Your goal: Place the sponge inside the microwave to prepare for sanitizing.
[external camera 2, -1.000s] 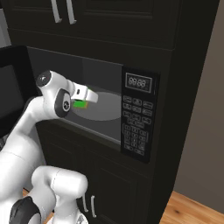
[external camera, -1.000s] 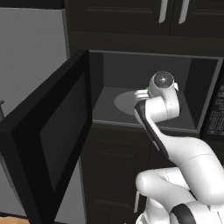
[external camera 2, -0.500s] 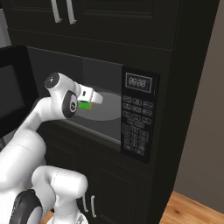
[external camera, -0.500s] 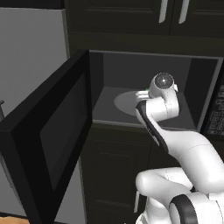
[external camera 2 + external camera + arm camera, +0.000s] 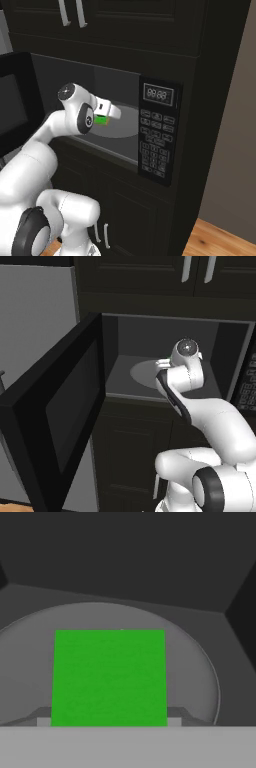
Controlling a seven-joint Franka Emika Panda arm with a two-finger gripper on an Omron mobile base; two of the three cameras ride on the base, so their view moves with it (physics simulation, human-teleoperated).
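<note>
Change since earlier: arm has pushed further forward into the microwave cavity, carrying the green sponge deeper over the turntable; the base views themselves have not shifted.

Jaws: the gripper (image 5: 106,118) stands partly open and closed on the sponge, one finger at each side of it; in the hand view the grey finger tips (image 5: 176,714) show at the lower corners of the green block, touching it.

Sponge: sponge (image 5: 109,677), a flat bright green square, held level in the jaws above the turntable; whether its underside touches the plate cannot be told. From the right base view it shows as a small green patch (image 5: 101,120) just under the white hand.

Turntable: round pale turntable (image 5: 200,667) lying on the grey floor of the cavity, directly beneath and around the sponge; its left part shows past the wrist in the left base view (image 5: 142,372).

Microwave: built-in black microwave (image 5: 160,90), set in dark cabinetry, cavity open to the front, grey back wall and side walls visible beyond the sponge.

Door: door (image 5: 55,416) swung wide open to the left, dark glass window facing out, well apart from the arm.

Keypad: keypad (image 5: 156,155) with small display (image 5: 158,94) above it, at the right of the opening, beside the hand but not touched.

Cabinets: dark upper cabinets (image 5: 125,20) with pale handles above, dark lower cabinet (image 5: 130,456) below the cavity.
</note>
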